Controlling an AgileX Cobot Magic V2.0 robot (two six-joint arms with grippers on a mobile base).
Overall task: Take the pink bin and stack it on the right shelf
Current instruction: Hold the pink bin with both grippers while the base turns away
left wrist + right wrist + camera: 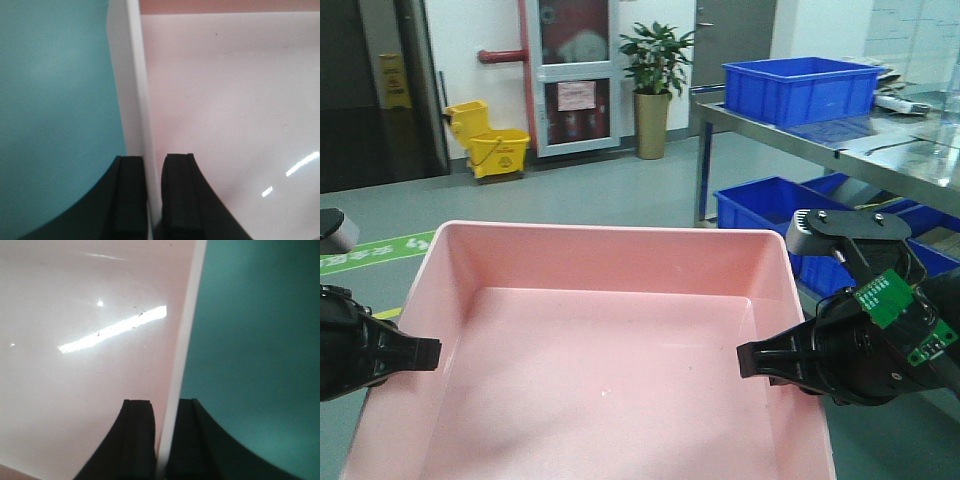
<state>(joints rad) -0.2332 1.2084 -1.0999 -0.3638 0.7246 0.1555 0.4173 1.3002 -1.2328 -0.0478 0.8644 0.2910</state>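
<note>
**Exterior front-facing view.** The pink bin (595,350) fills the lower centre of the frame, open side up, with nothing in it. The left gripper (423,352) meets its left wall and the right gripper (752,360) meets its right wall, each at about mid-length. A green circuit board (882,293) is visible on the right arm. The right shelf (920,165), a steel surface crossed by black tape lines, stands at the right, well apart from the bin. It carries a blue crate (800,90), and more blue crates (770,210) sit beneath it. Farther back are a yellow mop bucket (492,142) and a potted plant (655,80). What supports the bin from below cannot be told.

**Left wrist-mounted view.** The left gripper (154,200) is closed to a narrow slot around the bin's white-looking rim (137,100). One of the black fingers (130,200) is outside the wall and the other is inside. The pale interior of the pink bin (225,100) lies to the right and the teal floor (50,100) to the left.

**Right wrist-mounted view.** The right gripper (165,440) pinches the opposite rim in the same manner. One of its fingers (137,440) is against the inner face and the other is outside. The pink bin (75,365) occupies the left, glossy with light reflections, and the floor (260,340) occupies the right.
</note>
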